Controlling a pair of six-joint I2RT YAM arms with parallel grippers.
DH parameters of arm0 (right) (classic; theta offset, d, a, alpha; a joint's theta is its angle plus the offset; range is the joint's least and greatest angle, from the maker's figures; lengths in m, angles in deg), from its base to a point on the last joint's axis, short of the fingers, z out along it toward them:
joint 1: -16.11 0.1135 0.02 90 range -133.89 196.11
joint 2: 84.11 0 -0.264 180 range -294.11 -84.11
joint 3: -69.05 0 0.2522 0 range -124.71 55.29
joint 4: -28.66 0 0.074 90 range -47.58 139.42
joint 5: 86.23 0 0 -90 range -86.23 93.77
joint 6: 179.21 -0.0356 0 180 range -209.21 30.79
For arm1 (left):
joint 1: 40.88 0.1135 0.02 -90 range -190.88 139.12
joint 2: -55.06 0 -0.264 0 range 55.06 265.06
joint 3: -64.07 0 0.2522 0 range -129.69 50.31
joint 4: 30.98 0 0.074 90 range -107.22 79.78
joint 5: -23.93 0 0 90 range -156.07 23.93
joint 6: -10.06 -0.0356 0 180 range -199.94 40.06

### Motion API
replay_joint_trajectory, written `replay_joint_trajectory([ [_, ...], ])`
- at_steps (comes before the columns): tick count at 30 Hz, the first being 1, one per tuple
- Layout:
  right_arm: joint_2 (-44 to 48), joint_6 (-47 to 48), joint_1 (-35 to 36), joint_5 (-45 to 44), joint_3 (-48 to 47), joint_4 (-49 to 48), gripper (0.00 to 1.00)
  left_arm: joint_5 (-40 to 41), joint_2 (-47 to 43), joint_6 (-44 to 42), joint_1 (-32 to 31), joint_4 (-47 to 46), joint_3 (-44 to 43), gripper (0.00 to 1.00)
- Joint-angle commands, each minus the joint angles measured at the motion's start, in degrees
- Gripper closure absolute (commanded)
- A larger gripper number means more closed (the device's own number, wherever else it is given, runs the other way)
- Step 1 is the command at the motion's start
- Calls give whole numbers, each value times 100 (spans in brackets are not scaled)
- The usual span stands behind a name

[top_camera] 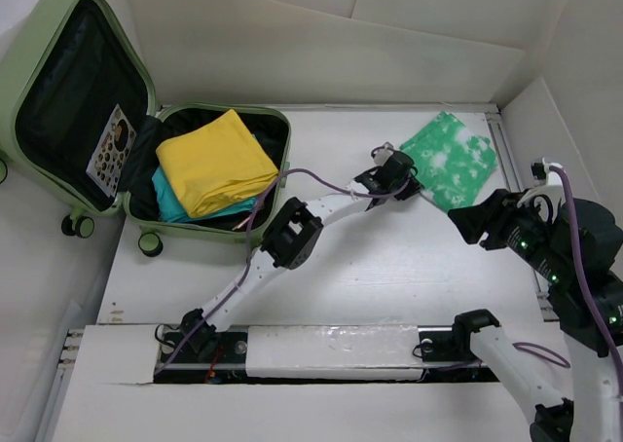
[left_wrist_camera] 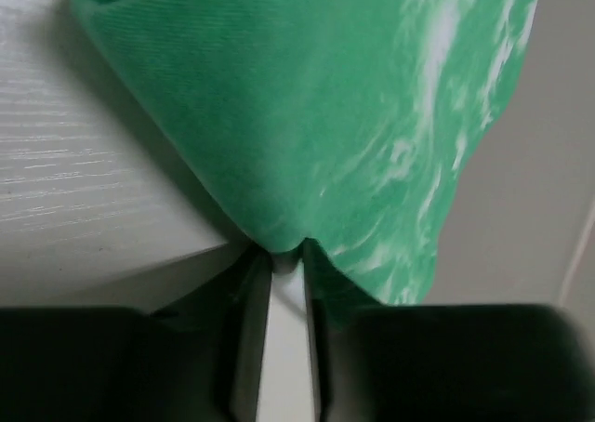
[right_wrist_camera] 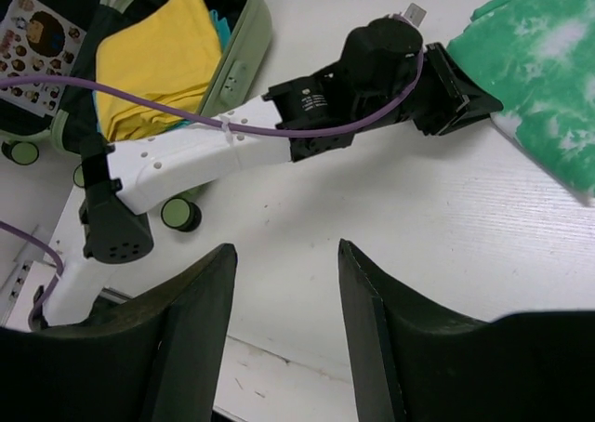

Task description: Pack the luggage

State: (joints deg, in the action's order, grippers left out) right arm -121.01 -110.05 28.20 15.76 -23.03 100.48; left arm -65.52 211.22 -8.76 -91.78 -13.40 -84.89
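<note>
The soft, light green-and-white tie-dye cloth (top_camera: 453,160), at two o'clock, should drape limp; left gripper (left_wrist_camera: 286,259) pinches its near edge, right gripper (right_wrist_camera: 286,255) gapes empty.

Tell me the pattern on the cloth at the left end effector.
The cloth is green with white blotches; best seen in the left wrist view.

the luggage (top_camera: 200,236) lies open at the far left of the table (top_camera: 389,267), its lid propped up to the left. in the base, a folded cloth (top_camera: 214,162) lies on top of a second cloth (top_camera: 170,201). a sticker sheet (top_camera: 110,153) sits in the lid. a patterned cloth (top_camera: 453,160) lies far right. the left gripper (top_camera: 409,184) pinches its near-left corner. the right gripper (top_camera: 467,223) hangs just nearer, apart.
</note>
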Motion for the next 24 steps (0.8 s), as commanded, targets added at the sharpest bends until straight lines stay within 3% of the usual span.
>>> replay_joint_trajectory([
  [1, -45, 142, 56, 120, -271, 82, 46, -29, 99, 335, 79, -127, -69, 93],
  [2, -45, 203, 56, 120, -271, 82, 46, -29, -14, 335, 80, -127, 149, 100],
  [5, -45, 265, 56, 120, -70, 135, 46, -29, -874, -120, 290, -361, 1114, 100],
  [9, 69, 317, 56, 373, 299, -119, 46, 32, -2429, -745, 694, -882, 3843, 100],
  [14, 69, 247, 56, 515, 722, -532, 46, -590, -3774, -1456, 1510, -1120, 5485, 100],
  [18, 0, 194, 56, 375, 775, -647, 46, -486, -4198, -2370, 1574, -260, 5539, 65],
  [19, -1, 194, 56, 305, 723, -647, 46, -486, -4294, -2450, 1574, -171, 5539, 51],
  [24, -115, 194, 56, 251, 564, -699, 46, -503, -4743, -2583, 1574, 84, 6057, 33],
])
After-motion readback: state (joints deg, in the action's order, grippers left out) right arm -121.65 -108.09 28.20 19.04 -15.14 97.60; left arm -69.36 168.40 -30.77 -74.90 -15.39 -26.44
